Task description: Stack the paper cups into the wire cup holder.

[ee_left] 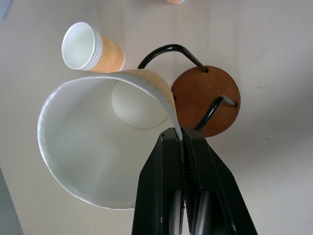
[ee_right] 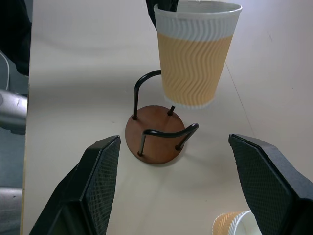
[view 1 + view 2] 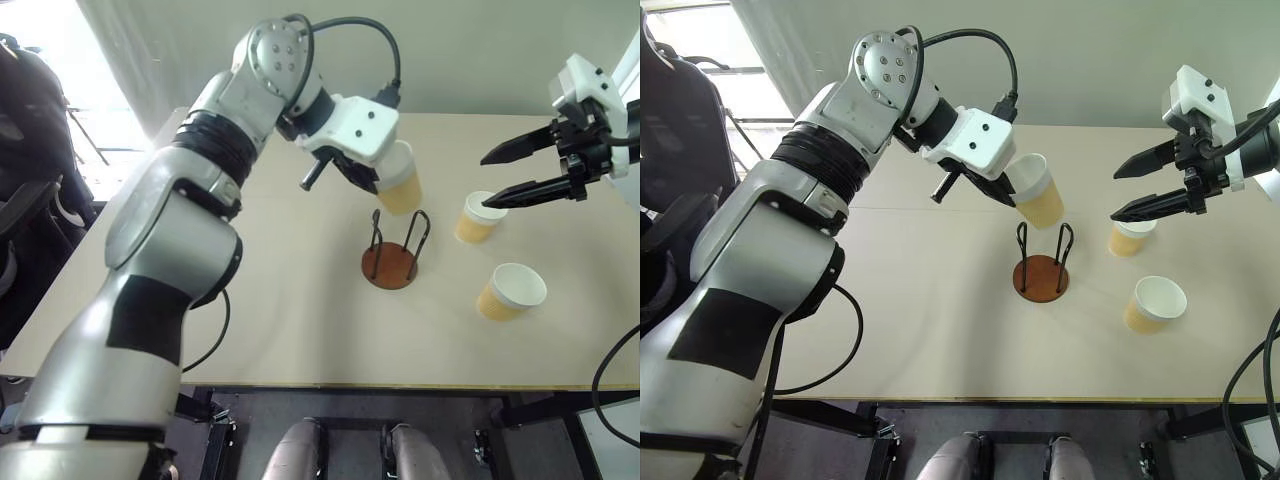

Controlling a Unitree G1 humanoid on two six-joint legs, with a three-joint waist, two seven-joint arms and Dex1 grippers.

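Note:
My left gripper is shut on the rim of a tan paper cup, pinching its wall between both fingers. The cup hangs mouth up, slightly tilted, just above the wire cup holder, a brown disc with two black wire loops. A second paper cup stands to the right of the holder. A third cup sits nearer the front. My right gripper hovers open above the second cup, with nothing between its fingers.
The holder and cups rest on a pale table whose front edge runs below them. A black chair stands off the table's left side. A black cable loops over my left arm.

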